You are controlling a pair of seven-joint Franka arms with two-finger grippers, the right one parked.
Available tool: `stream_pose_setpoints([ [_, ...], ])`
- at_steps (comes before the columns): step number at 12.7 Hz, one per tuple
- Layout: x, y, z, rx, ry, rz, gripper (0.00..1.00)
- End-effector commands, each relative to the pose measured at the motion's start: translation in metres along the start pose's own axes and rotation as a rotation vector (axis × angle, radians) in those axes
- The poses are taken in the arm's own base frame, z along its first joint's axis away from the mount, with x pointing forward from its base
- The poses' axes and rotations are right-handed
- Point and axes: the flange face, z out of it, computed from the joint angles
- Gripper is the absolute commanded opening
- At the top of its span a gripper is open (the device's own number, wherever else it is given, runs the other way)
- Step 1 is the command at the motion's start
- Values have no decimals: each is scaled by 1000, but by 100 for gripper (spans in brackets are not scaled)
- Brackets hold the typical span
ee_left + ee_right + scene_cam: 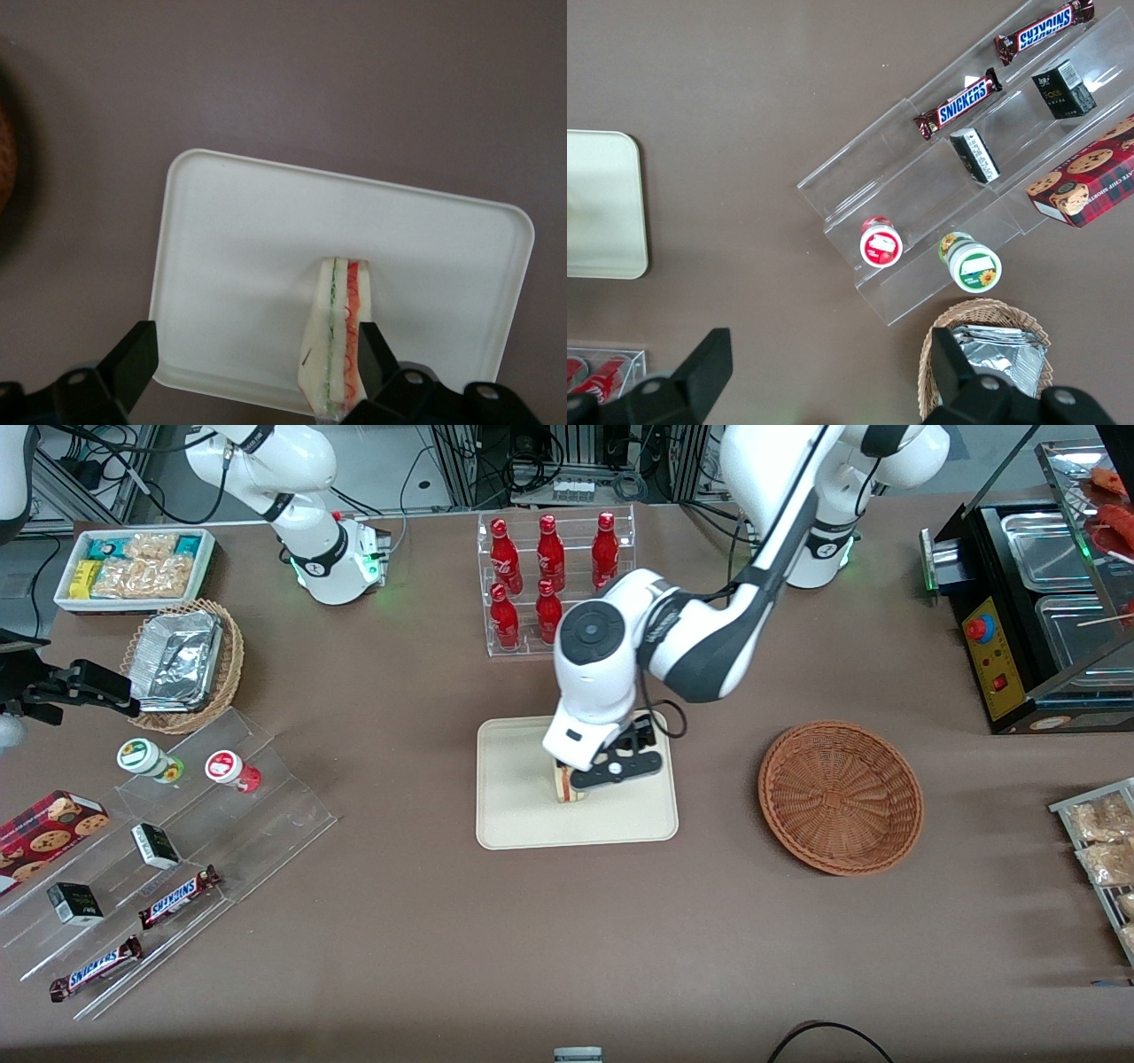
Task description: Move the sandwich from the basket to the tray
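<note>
Over tray [523, 819], end effector [252, 367] spread wide, one finger [370, 356] above sandwich [334, 341]

Gripper [595, 772] over the tray: matt black plastic fingers [133, 359], spread wide, one pad beside the sandwich; glossy white plastic arm shell above. Sandwich [335, 336] under it: soft, pale, matt bread, slightly porous; filling edge in orange-red and green. Tray [523, 815] beneath: smooth cream plastic, low satin sheen, no texture. Basket [840, 795] toward the working arm's end from the gripper: brown woven wicker, ribbed, rough, matt. Table [425, 921]: brown matt covering, cloth-like, even. Farther from the front camera than the gripper: glossy red bottles [549, 571] in a clear acrylic rack.
</note>
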Motion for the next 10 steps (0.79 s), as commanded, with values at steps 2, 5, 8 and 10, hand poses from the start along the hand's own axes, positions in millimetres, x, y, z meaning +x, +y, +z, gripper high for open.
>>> stream_pose_setpoints([
  [2, 33, -62, -66, 10, -8, -103, 99],
  [5, 60, -116, -100, 36, -27, -169, 99],
  [8, 84, -163, -120, 52, -41, -201, 99],
  [10, 104, -209, -138, 40, -64, -160, 99],
])
